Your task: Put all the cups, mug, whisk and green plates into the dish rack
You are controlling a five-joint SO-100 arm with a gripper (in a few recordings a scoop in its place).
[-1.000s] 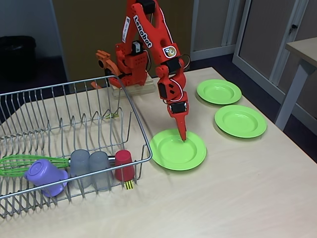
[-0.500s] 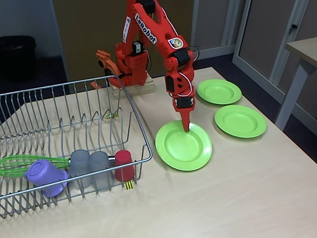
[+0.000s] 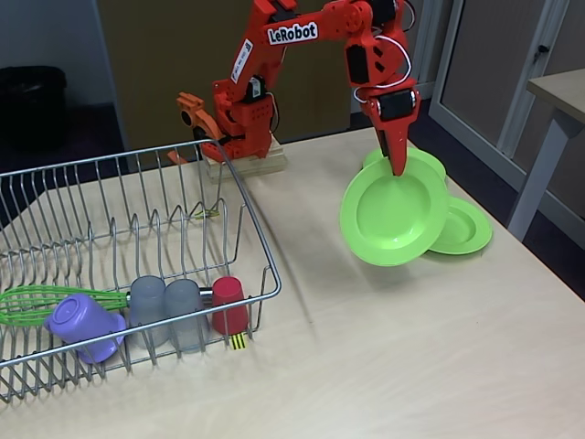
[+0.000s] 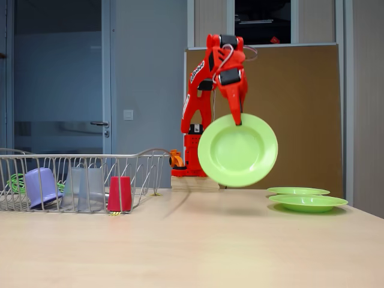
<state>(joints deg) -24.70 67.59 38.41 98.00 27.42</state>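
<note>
Half a second earlier the nearest green plate had been tipped up on the counter with its lower edge still down; now that lifted plate (image 3: 393,218) hung clear of the counter (image 3: 411,366), up in the air and further to the right in the high fixed view, facing the camera almost upright. The fingers (image 3: 398,163) were closed on its top rim, pointing straight down from the orange arm (image 3: 292,37); the low fixed view showed the same hold (image 4: 238,120), with the plate's lower edge well above the wood surface. One second earlier the plate had lain flat.

The other two green plates (image 3: 462,229) had not shifted: they lay flat on the counter at the right, partly hidden behind the lifted one in the high view, and one behind the other in the low view (image 4: 307,202).

The dish rack (image 3: 137,201), silver wire with upright prongs and a striped tag on its near edge, held the same load as before. The lilac mug (image 3: 82,326) leaned upside down at the left, apparently resting on the whisk (image 3: 55,302), whose green loops ran beneath it. Beside it stood the two translucent grey cups (image 3: 164,311), upside down and touching, then the shorter red cup (image 3: 228,305), also upside down.
</note>
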